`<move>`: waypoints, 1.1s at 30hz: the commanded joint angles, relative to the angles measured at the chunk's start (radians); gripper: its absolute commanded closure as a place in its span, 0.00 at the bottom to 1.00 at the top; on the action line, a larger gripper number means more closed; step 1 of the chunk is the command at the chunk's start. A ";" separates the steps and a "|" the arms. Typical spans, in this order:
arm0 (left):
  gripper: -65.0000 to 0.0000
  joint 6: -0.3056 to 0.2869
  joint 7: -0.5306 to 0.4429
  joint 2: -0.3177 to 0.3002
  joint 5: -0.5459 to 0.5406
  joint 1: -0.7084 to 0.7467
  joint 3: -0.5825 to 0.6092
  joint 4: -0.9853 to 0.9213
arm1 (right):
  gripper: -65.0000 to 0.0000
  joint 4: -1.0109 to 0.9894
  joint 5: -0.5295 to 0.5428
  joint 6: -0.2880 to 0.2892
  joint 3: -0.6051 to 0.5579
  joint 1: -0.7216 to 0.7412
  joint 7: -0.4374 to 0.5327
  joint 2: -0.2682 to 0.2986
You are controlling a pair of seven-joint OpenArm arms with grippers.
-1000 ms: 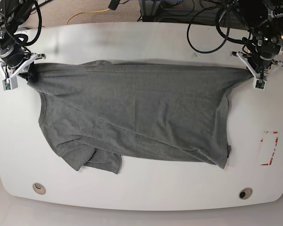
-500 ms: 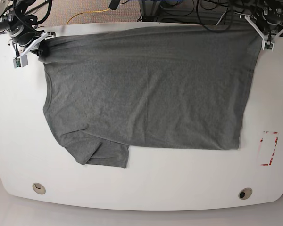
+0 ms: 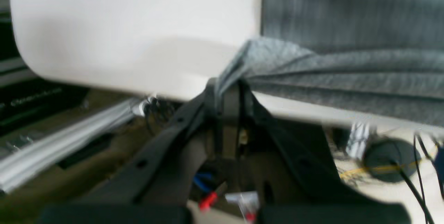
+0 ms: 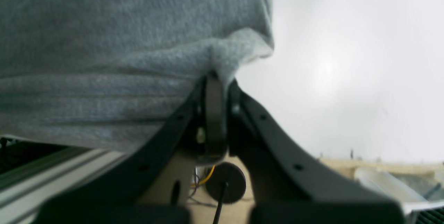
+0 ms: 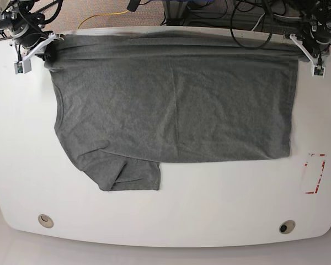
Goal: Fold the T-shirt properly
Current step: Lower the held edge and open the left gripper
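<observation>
— So where was the shirt point(image 5: 174, 107) at that moment?

— It lay spread across the white table point(image 5: 209, 204), its far edge pulled taut along the table's back rim, with one sleeve point(image 5: 129, 176) folded under itself near the front on the camera's left.

— And the grippers?

— Both were clamped on cloth. The left gripper point(image 3: 227, 85) had its jaws closed on a bunched corner of the shirt at the table's edge, and the right gripper point(image 4: 216, 78) was closed on the opposite corner, fabric puckering just above its fingertips.

— How would you have expected the cloth to behave?

— Soft, light and limp, I judged. It held no shape of its own, sagged wherever it wasn't tensioned, and dragged rather than slid on the tabletop, so wrinkles could set easily.

— Where was best to hold it?

— At the corners and hems, as they did: thicker seams gave the narrow fingers more to bite. Pinching mid-panel would likely have gathered a single loose layer.
</observation>
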 commanded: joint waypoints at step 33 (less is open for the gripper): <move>1.00 0.018 -0.017 -0.164 0.034 -0.355 0.132 -0.283 | 0.92 -0.280 -0.020 -0.014 -0.089 0.350 0.038 0.093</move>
